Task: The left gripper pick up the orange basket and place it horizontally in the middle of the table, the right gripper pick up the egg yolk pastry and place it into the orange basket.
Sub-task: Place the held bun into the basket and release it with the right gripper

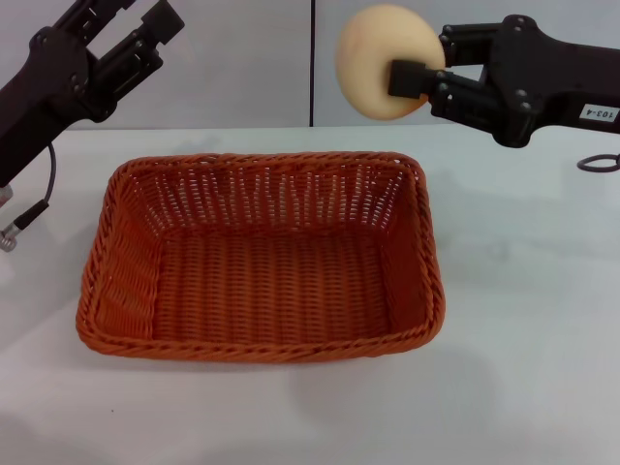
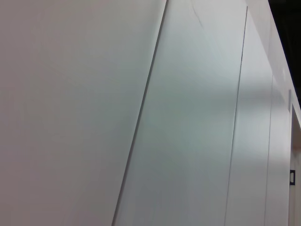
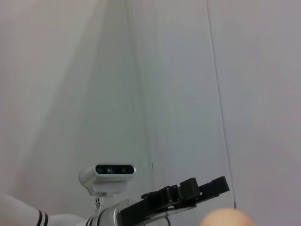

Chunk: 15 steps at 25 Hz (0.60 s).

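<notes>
The orange basket [image 1: 262,262] lies lengthwise in the middle of the white table [image 1: 523,291], empty inside. My right gripper [image 1: 418,70] is raised at the upper right, shut on the egg yolk pastry [image 1: 383,58], a pale round bun held in the air above the basket's far right corner. The pastry's edge [image 3: 228,219] also shows in the right wrist view. My left gripper [image 1: 145,14] is lifted at the upper left, off the basket, open with nothing in it; it shows far off in the right wrist view [image 3: 207,188]. The left wrist view shows only wall panels.
A cable with a silver plug [image 1: 21,228] hangs over the table at the left edge. A black cable loop hangs over the table at the far right. A grey panelled wall [image 1: 252,58] stands behind the table.
</notes>
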Each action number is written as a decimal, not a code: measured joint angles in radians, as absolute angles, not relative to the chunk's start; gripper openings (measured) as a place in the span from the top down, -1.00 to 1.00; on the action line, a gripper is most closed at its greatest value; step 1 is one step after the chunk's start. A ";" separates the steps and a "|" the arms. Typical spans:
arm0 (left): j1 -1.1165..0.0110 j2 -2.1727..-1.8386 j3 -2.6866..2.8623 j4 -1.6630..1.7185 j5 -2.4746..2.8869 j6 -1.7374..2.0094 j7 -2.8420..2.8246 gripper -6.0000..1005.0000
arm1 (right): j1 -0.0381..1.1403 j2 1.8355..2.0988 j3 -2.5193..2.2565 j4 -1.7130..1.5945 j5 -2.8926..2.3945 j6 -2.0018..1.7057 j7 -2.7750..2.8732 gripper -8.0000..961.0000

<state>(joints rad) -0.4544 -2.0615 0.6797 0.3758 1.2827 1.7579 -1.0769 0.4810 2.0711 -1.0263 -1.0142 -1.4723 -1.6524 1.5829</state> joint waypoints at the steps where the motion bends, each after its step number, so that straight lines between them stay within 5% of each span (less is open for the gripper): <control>1: -0.454 -2.062 0.680 0.376 1.283 1.758 -1.077 -0.56 | 0.480 2.071 -1.025 -1.014 -1.472 -1.652 1.583 0.61; 6: -0.449 -2.062 0.680 0.376 1.284 1.758 -1.077 -0.56 | 0.467 2.071 -1.016 -1.014 -1.472 -1.658 1.583 0.46; 10: -0.448 -2.062 0.680 0.376 1.284 1.758 -1.077 -0.56 | 0.459 2.070 -1.016 -1.016 -1.470 -1.664 1.583 -0.03; 15: -0.449 -2.062 0.688 0.376 1.284 1.759 -1.077 -0.56 | 0.443 2.068 -1.000 -1.021 -1.465 -1.673 1.581 -0.41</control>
<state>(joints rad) -0.4495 -2.0617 0.6876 0.3758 1.2844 1.7589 -1.0769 0.4429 2.0684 -1.0004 -1.0213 -1.4650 -1.6725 1.5812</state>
